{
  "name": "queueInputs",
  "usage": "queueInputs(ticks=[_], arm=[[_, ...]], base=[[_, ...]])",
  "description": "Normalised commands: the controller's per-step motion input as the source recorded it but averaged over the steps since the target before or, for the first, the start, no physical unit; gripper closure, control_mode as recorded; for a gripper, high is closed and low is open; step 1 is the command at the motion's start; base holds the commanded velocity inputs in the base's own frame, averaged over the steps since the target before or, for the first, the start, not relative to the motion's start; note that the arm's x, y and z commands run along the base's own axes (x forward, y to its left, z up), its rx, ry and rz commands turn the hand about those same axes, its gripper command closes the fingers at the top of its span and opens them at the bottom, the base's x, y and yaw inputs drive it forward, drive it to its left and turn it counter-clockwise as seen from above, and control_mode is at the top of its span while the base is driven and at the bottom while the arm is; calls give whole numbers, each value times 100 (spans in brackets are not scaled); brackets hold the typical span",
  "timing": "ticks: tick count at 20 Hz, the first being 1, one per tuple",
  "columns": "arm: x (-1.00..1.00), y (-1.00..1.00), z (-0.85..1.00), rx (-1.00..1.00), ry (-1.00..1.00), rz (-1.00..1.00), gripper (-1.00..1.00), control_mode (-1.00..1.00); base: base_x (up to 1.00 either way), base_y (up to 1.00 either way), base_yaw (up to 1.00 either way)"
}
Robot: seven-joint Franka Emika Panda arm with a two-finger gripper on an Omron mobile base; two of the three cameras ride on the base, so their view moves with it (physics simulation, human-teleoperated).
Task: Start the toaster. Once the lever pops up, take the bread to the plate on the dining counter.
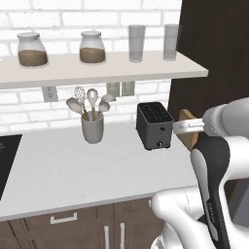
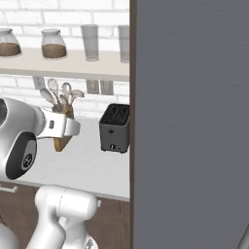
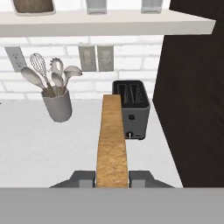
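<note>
Pincer [image 3: 112,177] clamped on bread [image 3: 112,140], held edge-on, near toaster [image 3: 131,109], above bench [image 3: 39,144]. Risk: thin-edge grip slips during swing toward plate; bread drops.

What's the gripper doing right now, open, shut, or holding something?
Gripper: shut on the bread, holding the slice edge-on, close to the toaster.

A pale worktop [image 1: 73,170] runs along the white brick wall. On it, a grey utensil cup [image 1: 92,127] full of spoons and a whisk stands at about eleven o'clock, the dark toaster [image 1: 154,125] at one o'clock. The shelf [image 1: 97,69] above carries two jars [image 1: 32,49] and two glasses [image 1: 136,43].
</note>
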Motion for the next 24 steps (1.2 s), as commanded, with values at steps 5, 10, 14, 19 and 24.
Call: queueInputs(ticks=[5,10,14,19,24], arm=[[-9,0,0,0,0,0,100,-100],[-3,0,0,0,0,0,100,100],[0,0,0,0,0,0,100,100],[0,0,0,0,0,0,100,100],[0,0,0,0,0,0,100,100]], base=[[0,0,0],[-47,4,3],[-99,21,22],[-79,50,45],[-38,62,70]])
